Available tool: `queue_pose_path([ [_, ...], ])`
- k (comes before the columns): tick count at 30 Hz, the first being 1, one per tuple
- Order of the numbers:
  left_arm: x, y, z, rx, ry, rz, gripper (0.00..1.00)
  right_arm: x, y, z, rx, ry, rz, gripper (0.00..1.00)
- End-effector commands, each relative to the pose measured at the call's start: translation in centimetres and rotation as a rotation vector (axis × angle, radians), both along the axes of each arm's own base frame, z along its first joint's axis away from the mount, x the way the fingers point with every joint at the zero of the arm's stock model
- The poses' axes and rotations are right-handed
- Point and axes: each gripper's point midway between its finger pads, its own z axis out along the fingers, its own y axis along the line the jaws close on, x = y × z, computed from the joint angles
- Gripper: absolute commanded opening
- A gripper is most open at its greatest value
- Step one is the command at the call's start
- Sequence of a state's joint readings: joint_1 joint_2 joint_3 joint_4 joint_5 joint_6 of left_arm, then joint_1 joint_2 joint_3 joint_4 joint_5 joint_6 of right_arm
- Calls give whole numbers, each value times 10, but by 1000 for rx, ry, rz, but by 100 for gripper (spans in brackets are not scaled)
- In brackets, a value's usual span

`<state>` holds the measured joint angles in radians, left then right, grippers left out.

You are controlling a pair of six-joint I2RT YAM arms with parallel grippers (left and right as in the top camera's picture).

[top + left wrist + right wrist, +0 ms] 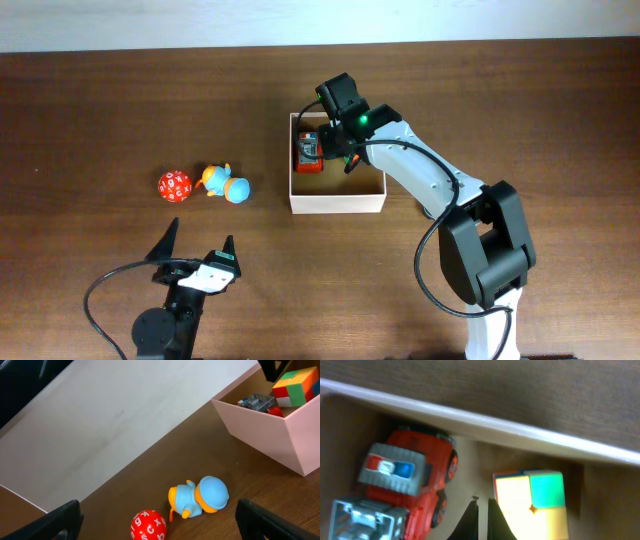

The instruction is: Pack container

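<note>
The container (335,203) is a white-walled square box with a tan inside; it also shows in the left wrist view (270,435) and the right wrist view (520,430). Inside it lie a red toy truck (309,153) (410,480) and a coloured cube (532,500) (295,387). My right gripper (345,140) (483,510) is above the container, between truck and cube, fingers shut on nothing. A red ball with white letters (174,186) (148,526) and a blue-and-orange duck toy (225,184) (200,497) lie left of the container. My left gripper (195,255) (157,532) is open, near the front edge, facing them.
The table is dark brown wood (100,120). A pale wall runs along its far edge (150,20). The right arm (430,180) reaches over the container's right side from its base at the front right (485,270).
</note>
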<state>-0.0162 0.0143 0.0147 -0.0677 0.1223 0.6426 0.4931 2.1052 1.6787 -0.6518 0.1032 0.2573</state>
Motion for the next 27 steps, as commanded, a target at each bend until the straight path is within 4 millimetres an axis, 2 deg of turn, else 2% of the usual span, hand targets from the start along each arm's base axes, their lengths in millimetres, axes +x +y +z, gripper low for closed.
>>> queue_pose_path([
  [1, 0, 3, -1, -6, -1, 14, 99, 8, 7, -3, 17, -11, 28, 4],
  [8, 0, 3, -1, -6, -1, 14, 99, 8, 14, -19, 24, 10, 89, 4],
  [14, 0, 3, -1, -6, -1, 14, 99, 10, 14, -19, 4, -3, 122, 4],
  [27, 0, 3, -1, -6, -1, 14, 99, 24, -25, -20, -21, 3, 42, 4],
])
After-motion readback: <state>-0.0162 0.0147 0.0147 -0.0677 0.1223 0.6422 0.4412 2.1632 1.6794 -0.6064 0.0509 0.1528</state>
